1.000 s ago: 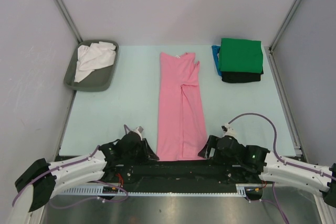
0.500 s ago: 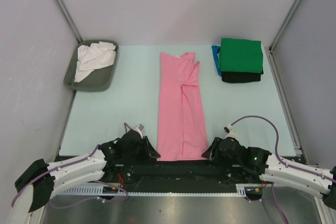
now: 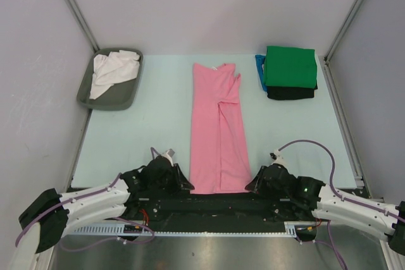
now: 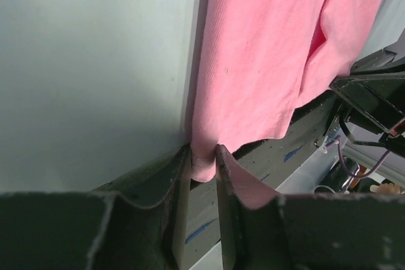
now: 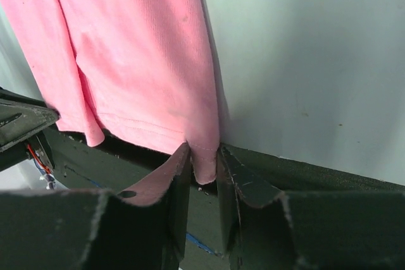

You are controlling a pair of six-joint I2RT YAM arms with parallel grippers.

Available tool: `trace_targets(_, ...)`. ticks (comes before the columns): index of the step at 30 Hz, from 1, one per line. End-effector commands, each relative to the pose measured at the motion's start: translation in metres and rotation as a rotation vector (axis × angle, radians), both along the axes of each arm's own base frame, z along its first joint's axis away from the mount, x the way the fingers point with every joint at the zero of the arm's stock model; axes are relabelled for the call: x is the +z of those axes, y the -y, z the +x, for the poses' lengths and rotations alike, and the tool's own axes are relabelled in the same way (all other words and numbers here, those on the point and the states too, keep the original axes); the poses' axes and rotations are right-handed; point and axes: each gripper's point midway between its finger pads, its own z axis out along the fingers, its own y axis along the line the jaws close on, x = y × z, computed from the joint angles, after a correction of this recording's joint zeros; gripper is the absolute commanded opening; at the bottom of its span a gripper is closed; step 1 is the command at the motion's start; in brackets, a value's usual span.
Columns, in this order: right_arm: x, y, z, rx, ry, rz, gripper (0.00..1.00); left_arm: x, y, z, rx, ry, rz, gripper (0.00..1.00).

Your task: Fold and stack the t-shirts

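The pink t-shirt (image 3: 218, 128) lies as a long narrow strip down the middle of the table, sleeves folded in, hem toward the arms. My left gripper (image 3: 185, 186) is shut on the hem's left corner (image 4: 202, 165); the cloth bunches between its fingers. My right gripper (image 3: 250, 185) is shut on the hem's right corner (image 5: 204, 165). A folded stack sits at the back right, with the green shirt (image 3: 290, 66) on top, the black one (image 3: 290, 93) under it and the blue one (image 3: 260, 70) showing at its left side. A crumpled white shirt (image 3: 112, 70) lies in the tray.
The grey rounded tray (image 3: 87, 96) stands at the back left. Grey walls with metal posts close in the table on three sides. A black base bar (image 3: 215, 205) runs along the near edge under both grippers.
My right gripper has closed on the hem's right corner. The left gripper has kept its hold on the left corner. The shirt has not shifted.
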Motion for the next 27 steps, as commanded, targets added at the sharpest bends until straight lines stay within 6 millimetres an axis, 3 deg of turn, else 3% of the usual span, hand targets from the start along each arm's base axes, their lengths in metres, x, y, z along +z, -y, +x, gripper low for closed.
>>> trace_targets(1, 0.004, -0.005, 0.011, -0.029, 0.035, 0.03, 0.25, 0.015, 0.012, 0.02, 0.026, 0.086, -0.044, 0.26)
trace_targets(4, 0.006, -0.007, 0.013, -0.025, 0.037, 0.039, 0.18, 0.019, 0.017, 0.023, 0.022, 0.098, -0.068, 0.24)
trace_targets(5, 0.006, -0.007, 0.013, -0.023, 0.035, 0.036, 0.04, 0.02, 0.018, 0.023, 0.02, 0.1, -0.07, 0.2)
trace_targets(6, 0.006, -0.008, 0.014, -0.025, 0.036, 0.039, 0.0, 0.021, 0.018, 0.024, 0.021, 0.105, -0.074, 0.18)
trace_targets(7, 0.006, -0.008, 0.015, -0.025, 0.036, 0.04, 0.0, 0.023, 0.019, 0.025, 0.022, 0.11, -0.08, 0.15)
trace_targets(8, 0.007, -0.009, 0.015, -0.016, 0.038, 0.042, 0.0, 0.026, 0.02, 0.027, 0.024, 0.117, -0.086, 0.02)
trace_targets(9, 0.012, -0.011, 0.018, -0.017, 0.045, 0.049, 0.0, 0.027, 0.021, 0.028, 0.026, 0.122, -0.088, 0.0)
trace_targets(12, 0.023, -0.015, 0.024, -0.006, 0.08, 0.055, 0.0, 0.046, 0.024, 0.036, 0.035, 0.175, -0.119, 0.0)
trace_targets(18, 0.064, -0.027, 0.046, 0.014, 0.173, 0.094, 0.0, 0.082, 0.02, 0.059, 0.052, 0.258, -0.131, 0.0)
trace_targets(22, 0.085, -0.035, 0.063, 0.047, 0.224, 0.123, 0.0, 0.093, 0.014, 0.075, 0.068, 0.291, -0.121, 0.0)
trace_targets(27, 0.109, -0.033, 0.102, 0.002, 0.294, 0.162, 0.0, 0.11, 0.013, 0.102, 0.082, 0.337, -0.131, 0.0)
